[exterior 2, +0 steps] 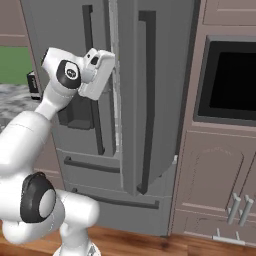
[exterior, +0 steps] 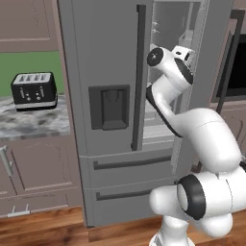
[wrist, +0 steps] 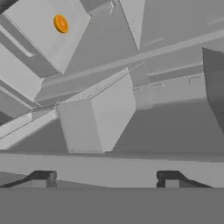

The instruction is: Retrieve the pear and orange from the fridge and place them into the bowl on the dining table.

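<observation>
We have hand outside fridge [exterior: 110,72] at inner side of partly open right door, gripper [wrist: 103,179] jaws wide, holding nothing. Orange [wrist: 61,23] sits on shelf well ahead, far corner of hand view. Pear not spotted. Hand against inner side of door, presumably pushing it further open.

The robot arm [exterior: 202,144] is glossy white, built of thick rounded links that swell like bulbs at each joint. Dark charcoal bands ring the joints, and round caps with pale grey centres close their sides. A blocky white hand housing with a small dark inset sits at the wrist. The end effector [wrist: 105,178] ends in two small dark grey fingertips [wrist: 41,178], squared and stubby.
</observation>
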